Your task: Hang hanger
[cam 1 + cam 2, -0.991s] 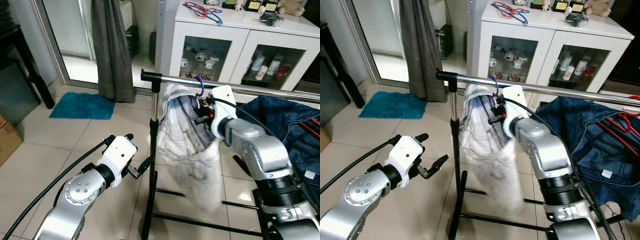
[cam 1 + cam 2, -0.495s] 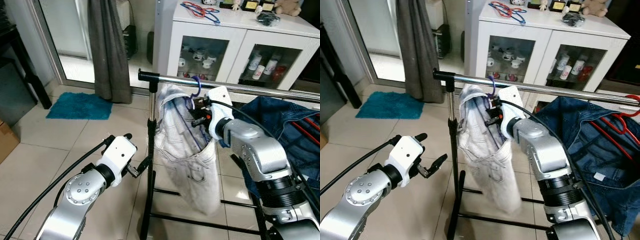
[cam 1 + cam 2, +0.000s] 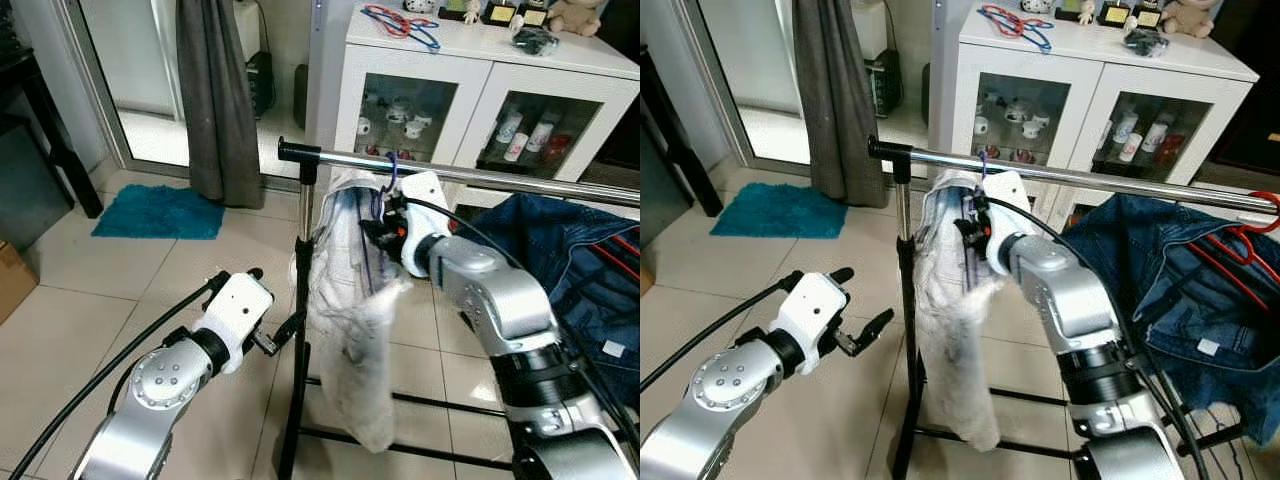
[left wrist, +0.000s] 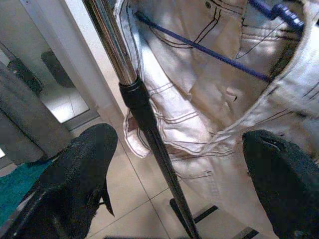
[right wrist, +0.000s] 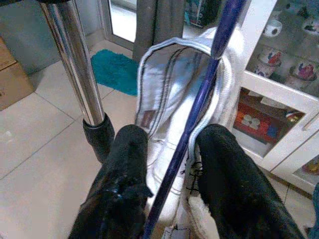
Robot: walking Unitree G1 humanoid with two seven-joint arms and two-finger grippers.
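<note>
From the head views, I have the right gripper [image 3: 378, 225] up at the rail [image 3: 470, 176], just under it, with the hanger [image 3: 392, 172] hooked over the rail and white jeans [image 3: 350, 320] drooping from it. To finish well I'd judge the hook must sit fully over the rail before I back out straight so the jeans don't snag.

In the right wrist view, the blue hanger runs between my fingers [image 5: 124, 174], which stand open around it, not pinching it.

In the left wrist view, the left gripper [image 4: 184, 164] is spread wide, low beside the rack post [image 4: 144, 114], jeans beyond it, touching nothing.
</note>
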